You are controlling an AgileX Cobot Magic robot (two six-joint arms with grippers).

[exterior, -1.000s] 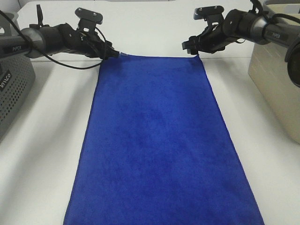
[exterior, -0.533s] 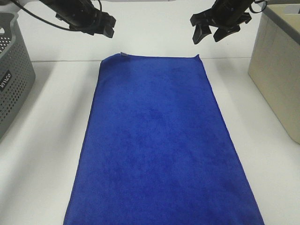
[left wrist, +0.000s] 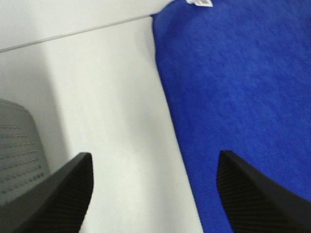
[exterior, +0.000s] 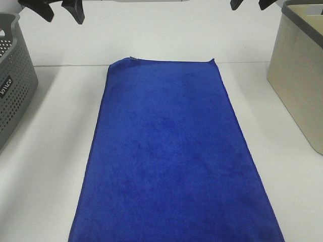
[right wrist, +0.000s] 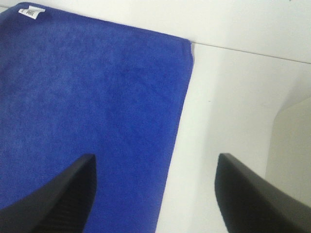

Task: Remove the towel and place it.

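Note:
The royal-blue towel [exterior: 171,161] lies spread flat on the white table [exterior: 50,151], its long side running from the far edge toward the camera. A small white tag [exterior: 133,59] sits at its far left corner. My left gripper [exterior: 60,11] hangs high above the far left, open, nothing between its fingers. My right gripper [exterior: 250,4] hangs high at the far right, also open and empty, mostly cut off by the picture's top. The left wrist view shows the towel [left wrist: 233,87] and tag [left wrist: 199,2] below the open left gripper [left wrist: 153,194]. The right wrist view shows the towel's far right corner [right wrist: 97,97] below the open right gripper [right wrist: 155,194].
A grey perforated basket [exterior: 12,75] stands at the table's left edge, also seen in the left wrist view as the grey basket [left wrist: 19,145]. A beige bin [exterior: 298,75] stands at the right, and its wall [right wrist: 291,145] shows in the right wrist view. Bare table flanks the towel.
Both grippers have let go of the towel's far corners and risen up and outward. The towel has stayed flat on the table.

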